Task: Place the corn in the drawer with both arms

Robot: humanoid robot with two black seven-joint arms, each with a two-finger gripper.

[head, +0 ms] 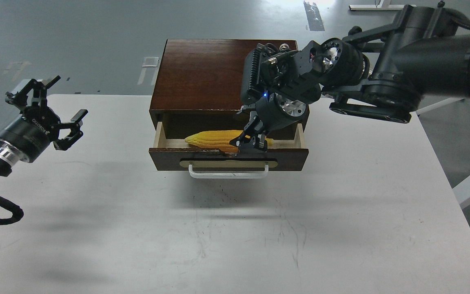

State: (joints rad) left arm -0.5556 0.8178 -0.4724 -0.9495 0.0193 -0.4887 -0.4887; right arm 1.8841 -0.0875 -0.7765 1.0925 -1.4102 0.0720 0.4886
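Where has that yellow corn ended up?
In the head view the corn lies inside the open drawer of the brown box, mid-table, with the right pincer at its right end.

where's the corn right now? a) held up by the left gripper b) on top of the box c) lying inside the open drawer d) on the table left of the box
c: the corn lies lengthwise inside the open drawer, with the right gripper down at its right end, while the left gripper is off to the left, open and holding nothing.
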